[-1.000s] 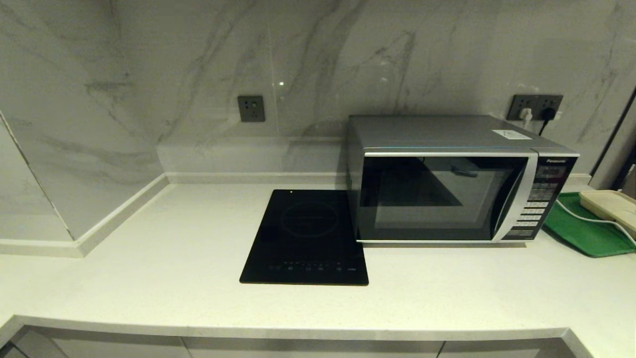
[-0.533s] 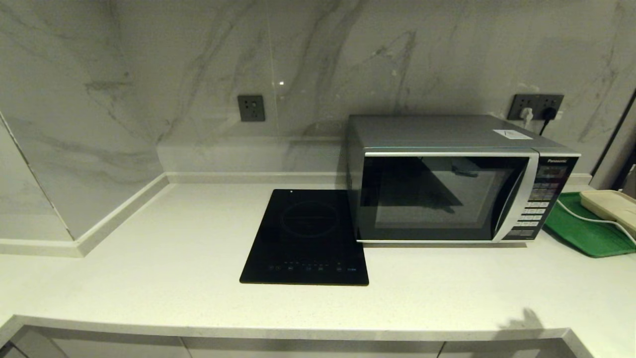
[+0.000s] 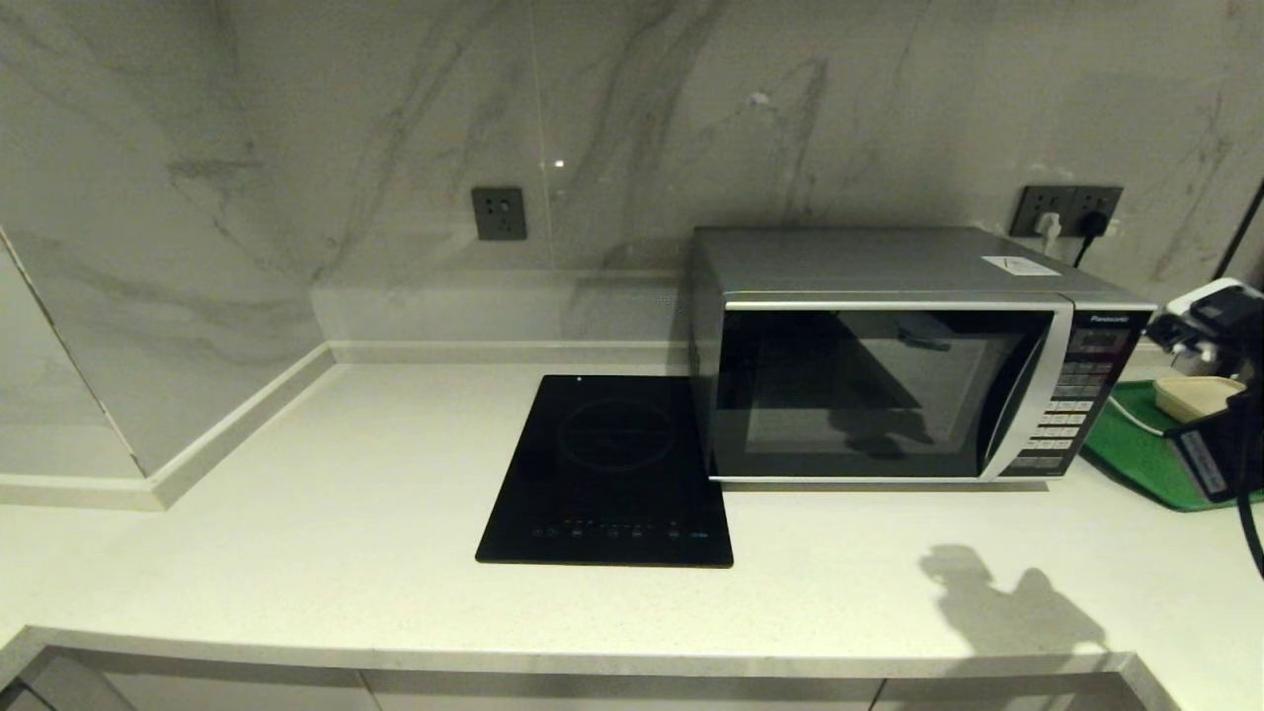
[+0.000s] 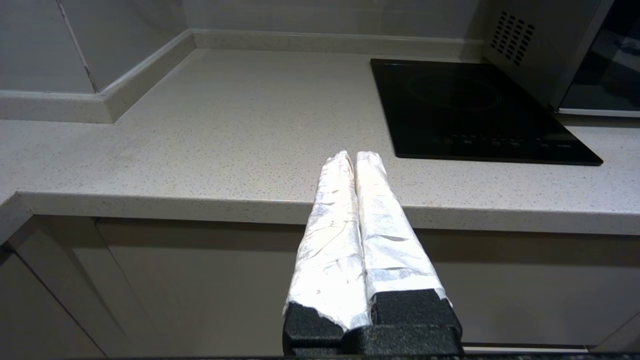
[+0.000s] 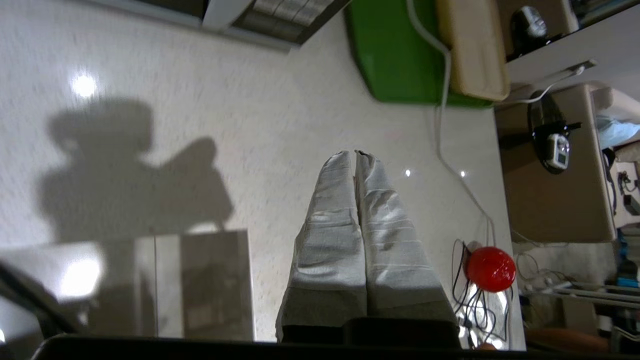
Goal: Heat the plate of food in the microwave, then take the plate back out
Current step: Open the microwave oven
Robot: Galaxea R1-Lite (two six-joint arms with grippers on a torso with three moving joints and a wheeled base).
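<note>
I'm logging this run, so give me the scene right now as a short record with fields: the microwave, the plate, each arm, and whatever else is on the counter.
microwave: on the counter, door closed, beside the cooktop
plate of food: not visible in any view
right gripper: jaws shut, empty, above the counter near the green tray
left gripper: jaws shut, empty, parked at the counter's front edge
cooktop: flat black glass, left of the microwave
green tray: right of the microwave, beige tray on it

Silver-grey microwave [image 3: 889, 355] with dark glass door, black cooktop [image 3: 612, 474], green tray [image 3: 1136, 454], grey-veined marble wall [image 3: 395, 148].
</note>
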